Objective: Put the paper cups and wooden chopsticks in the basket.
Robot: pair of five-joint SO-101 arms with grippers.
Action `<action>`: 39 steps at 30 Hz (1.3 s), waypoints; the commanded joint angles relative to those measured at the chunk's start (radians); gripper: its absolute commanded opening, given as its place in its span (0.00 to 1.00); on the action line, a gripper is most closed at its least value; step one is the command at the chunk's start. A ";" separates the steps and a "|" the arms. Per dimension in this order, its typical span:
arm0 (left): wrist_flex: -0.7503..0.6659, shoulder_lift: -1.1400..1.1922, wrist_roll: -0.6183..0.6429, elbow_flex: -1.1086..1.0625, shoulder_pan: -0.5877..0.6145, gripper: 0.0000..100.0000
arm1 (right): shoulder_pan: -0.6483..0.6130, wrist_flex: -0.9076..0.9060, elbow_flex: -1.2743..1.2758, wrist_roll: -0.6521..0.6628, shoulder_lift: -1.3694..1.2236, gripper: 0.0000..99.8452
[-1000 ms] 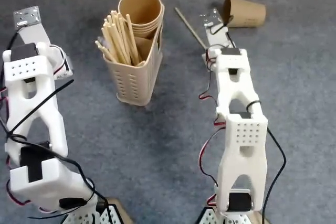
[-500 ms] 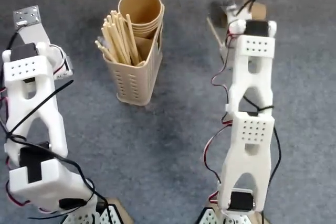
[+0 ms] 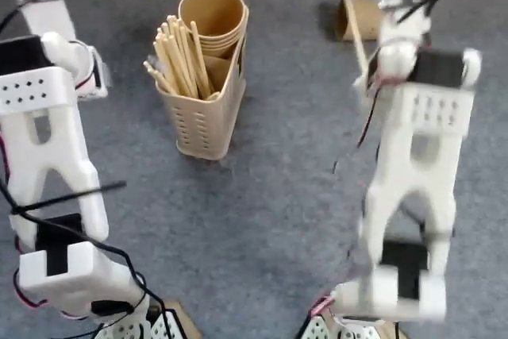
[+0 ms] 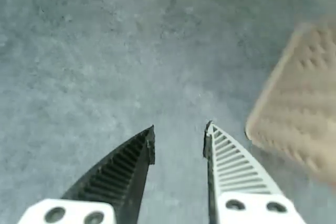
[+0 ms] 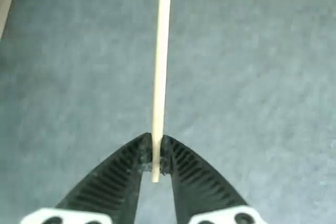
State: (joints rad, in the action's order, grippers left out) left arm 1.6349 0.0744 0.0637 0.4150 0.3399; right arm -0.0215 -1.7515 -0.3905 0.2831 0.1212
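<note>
A beige slotted basket (image 3: 205, 121) stands on the grey carpet, holding several wooden chopsticks (image 3: 181, 57) and stacked paper cups (image 3: 212, 12). Another paper cup (image 3: 359, 16) lies on its side at the back right. My right gripper (image 5: 156, 153) is shut on one wooden chopstick (image 5: 163, 51), which hangs above the carpet; in the high view this chopstick (image 3: 356, 36) shows just in front of the lying cup. My left gripper (image 4: 178, 132) is open with nothing in it, above bare carpet, and the basket's wall (image 4: 299, 108) is close beside it.
Grey carpet (image 3: 278, 196) covers the table between the two arms. The left arm (image 3: 44, 117) rises along the left side and the right arm (image 3: 417, 132) stands tall on the right. A pale wall strip runs along the back edge.
The right arm has risen and swung right, lifting the chopstick off the carpet beside the lying cup. The left arm has also lifted a little.
</note>
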 commanded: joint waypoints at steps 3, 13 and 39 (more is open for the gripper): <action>0.141 -0.047 -0.031 0.077 -0.070 0.18 | -0.064 0.225 0.613 0.008 0.542 0.00; 0.009 -0.369 -0.035 -0.426 -0.119 0.18 | -0.062 1.101 1.409 -0.051 0.743 0.01; -0.516 -0.868 -0.077 -1.317 -0.013 0.18 | -0.143 0.869 1.326 0.071 0.446 0.26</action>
State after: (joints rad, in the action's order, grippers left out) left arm 1.1347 -0.7741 -0.0069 -0.9076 0.3199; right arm -0.1335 -0.8784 0.9904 0.3445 0.5524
